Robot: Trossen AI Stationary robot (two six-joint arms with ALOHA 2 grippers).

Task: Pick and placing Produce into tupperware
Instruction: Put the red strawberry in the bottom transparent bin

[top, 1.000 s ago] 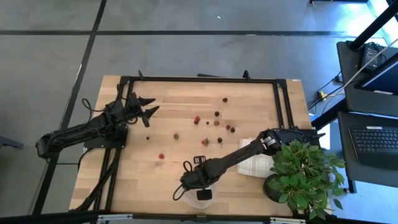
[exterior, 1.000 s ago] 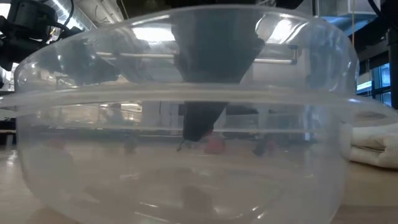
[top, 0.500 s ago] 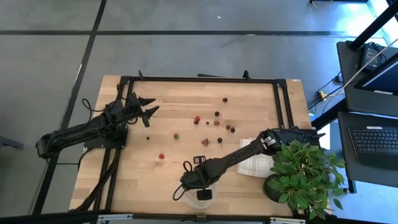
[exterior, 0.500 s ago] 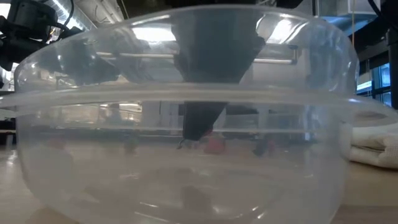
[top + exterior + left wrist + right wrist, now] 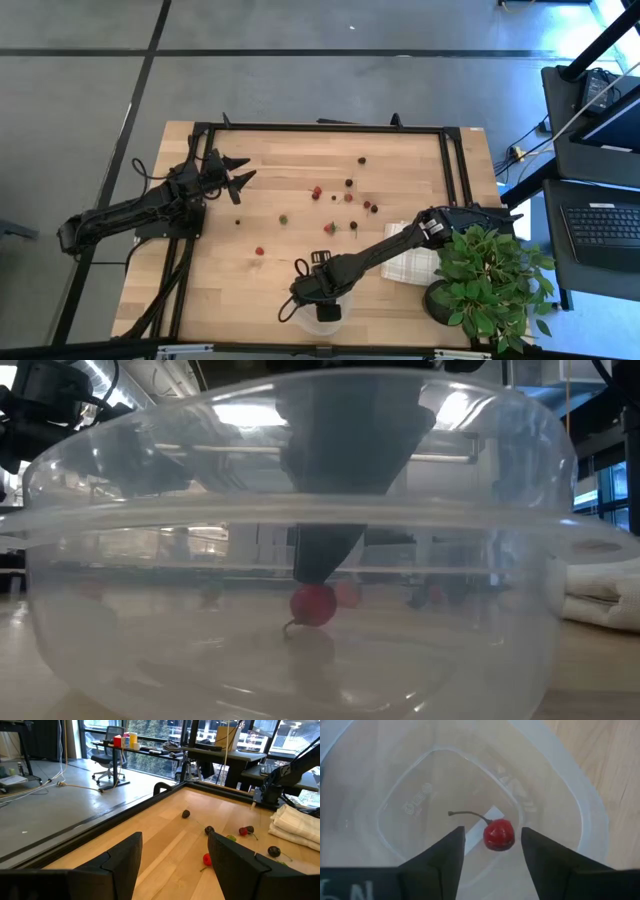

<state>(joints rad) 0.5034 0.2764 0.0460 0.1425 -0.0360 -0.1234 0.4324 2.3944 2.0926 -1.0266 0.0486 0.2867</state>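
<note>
**Over the tupperware, the right gripper is standing spread above a red cherry**

Across the pale wooden table (image 5: 290,270), ringed by a black frame on a grey floor, things are lying as follows. At the left, the left arm is resting, its left gripper (image 5: 238,172) spread and holding nothing. Loose produce (image 5: 316,192) is lying scattered near the table's middle. At the near edge, the right arm is reaching down into the clear tupperware (image 5: 560,560); the right gripper (image 5: 492,851) is standing with fingers apart, and a red cherry (image 5: 498,834) with a curved stem is lying between them on the container's floor. Farther right are sitting a folded white cloth (image 5: 412,264) and a leafy potted plant (image 5: 490,275). Seen from above, the arm is hiding most of the container.
</note>
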